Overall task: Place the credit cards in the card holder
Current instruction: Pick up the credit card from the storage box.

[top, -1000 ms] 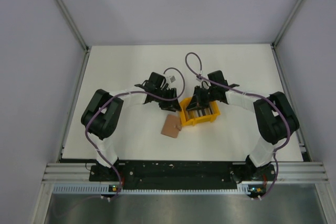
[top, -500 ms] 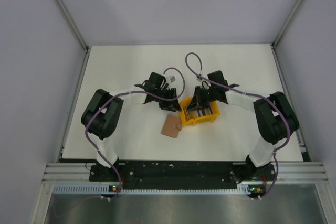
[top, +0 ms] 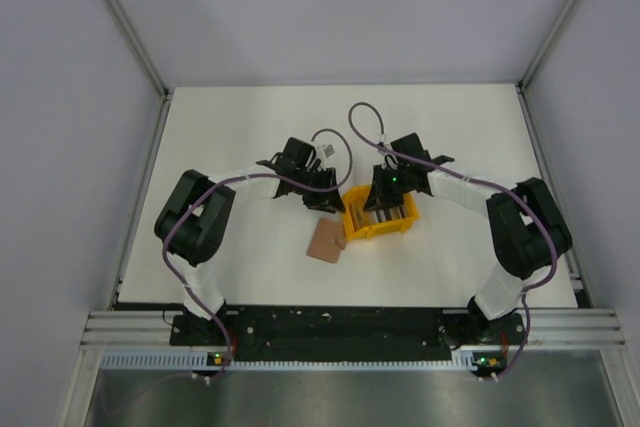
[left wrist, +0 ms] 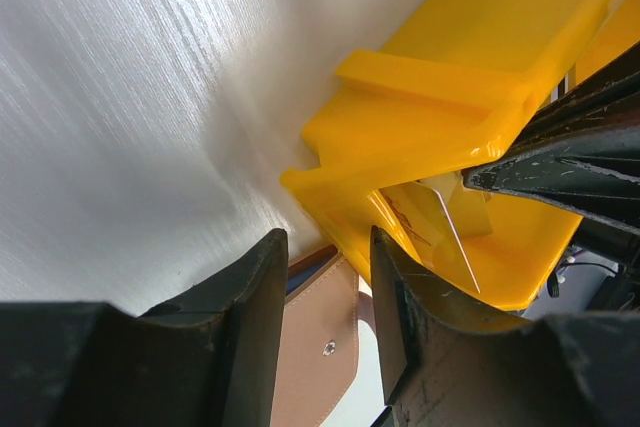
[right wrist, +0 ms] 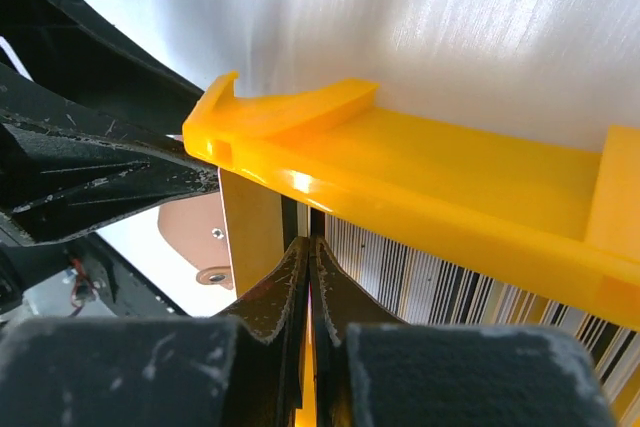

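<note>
You face a white worktop (top: 250,127) with a fine streaked grain, evenly and brightly lit; pale lilac-grey wall panels (top: 340,7) close it in at the left, right and far edges; slim aluminium posts (top: 122,19) rise from its two far corners; a slotted aluminium rail (top: 130,329) runs along its near edge; nearer to you lies a dull grey metal sheet (top: 350,399).

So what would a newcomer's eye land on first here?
The bright yellow tray mid-table, with both grippers crowded at it: the right gripper pinched shut over the credit cards inside, the left gripper open at its left corner. The tan card holder lies flat beside that corner, nearer the bases.
</note>
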`<state>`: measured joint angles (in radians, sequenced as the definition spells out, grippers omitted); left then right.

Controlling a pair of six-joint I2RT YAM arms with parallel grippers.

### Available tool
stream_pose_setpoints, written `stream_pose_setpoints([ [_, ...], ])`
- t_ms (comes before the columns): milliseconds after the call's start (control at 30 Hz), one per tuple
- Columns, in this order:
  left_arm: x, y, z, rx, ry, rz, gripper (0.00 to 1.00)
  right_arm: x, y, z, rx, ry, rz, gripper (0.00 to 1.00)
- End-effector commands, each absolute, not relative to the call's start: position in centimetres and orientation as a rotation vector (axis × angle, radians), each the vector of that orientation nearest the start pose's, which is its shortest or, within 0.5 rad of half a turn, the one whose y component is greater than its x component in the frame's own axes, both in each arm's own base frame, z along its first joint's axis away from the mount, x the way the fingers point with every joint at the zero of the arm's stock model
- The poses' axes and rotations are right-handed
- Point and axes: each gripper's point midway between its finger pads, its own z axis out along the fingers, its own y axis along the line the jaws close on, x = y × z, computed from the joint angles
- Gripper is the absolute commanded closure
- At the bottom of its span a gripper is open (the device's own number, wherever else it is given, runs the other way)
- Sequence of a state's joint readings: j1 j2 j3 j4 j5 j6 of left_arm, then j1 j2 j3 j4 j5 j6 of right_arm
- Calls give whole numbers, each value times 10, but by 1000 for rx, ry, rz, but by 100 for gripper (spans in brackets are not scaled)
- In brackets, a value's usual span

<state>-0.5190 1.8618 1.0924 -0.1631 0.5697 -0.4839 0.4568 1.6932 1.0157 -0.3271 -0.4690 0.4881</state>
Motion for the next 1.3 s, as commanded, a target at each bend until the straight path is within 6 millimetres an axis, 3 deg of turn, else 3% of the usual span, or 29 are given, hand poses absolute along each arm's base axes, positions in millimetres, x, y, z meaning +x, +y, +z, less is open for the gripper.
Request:
stream_pose_setpoints([
  [0,312,-310,58,344,2566,-1126,57,292,254,69,-247,2675,818,99],
  [367,312,-311,60,344,2560,-1137,58,286,265,65,-300,2685,803,94],
  [567,313,-311,60,344,2559,-1138,58,285,264,67,-314,2675,782,96],
  [800,312,-311,61,339,2557,-1147,57,279,276,68,-334,2689,867,93],
  [1000,311,-311,61,336,2557,-1150,57,284,266,64,-292,2687,778,100],
  [1267,315,-303,67,306,2538,-1089,46,305,246,91,-237,2597,673,100],
])
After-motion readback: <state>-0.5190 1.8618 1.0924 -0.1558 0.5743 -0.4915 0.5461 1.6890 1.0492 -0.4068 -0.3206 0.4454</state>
